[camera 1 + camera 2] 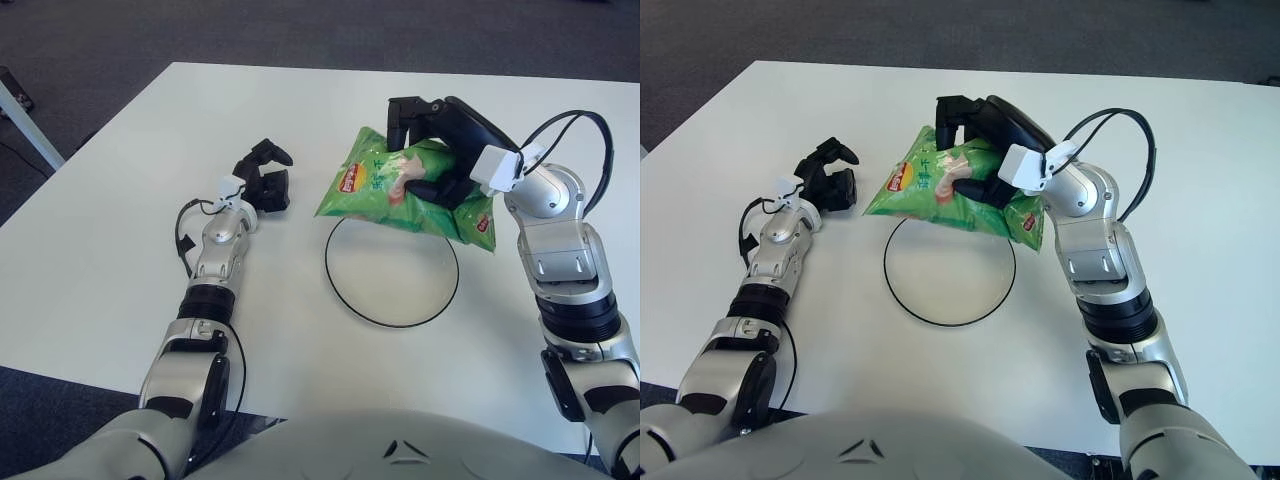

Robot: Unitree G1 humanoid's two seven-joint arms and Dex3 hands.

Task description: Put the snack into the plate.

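Note:
A green snack bag (385, 190) hangs in the air over the far edge of the white plate (392, 285), which has a thin black rim. My right hand (432, 140) is shut on the bag, fingers over its top and under its middle. The bag hides the plate's far rim. My left hand (264, 178) shows on the table left of the plate, away from the bag, holding nothing.
The white table (100, 240) spreads wide on all sides of the plate. Dark carpet lies beyond its far edge. A table leg (25, 125) stands at the far left.

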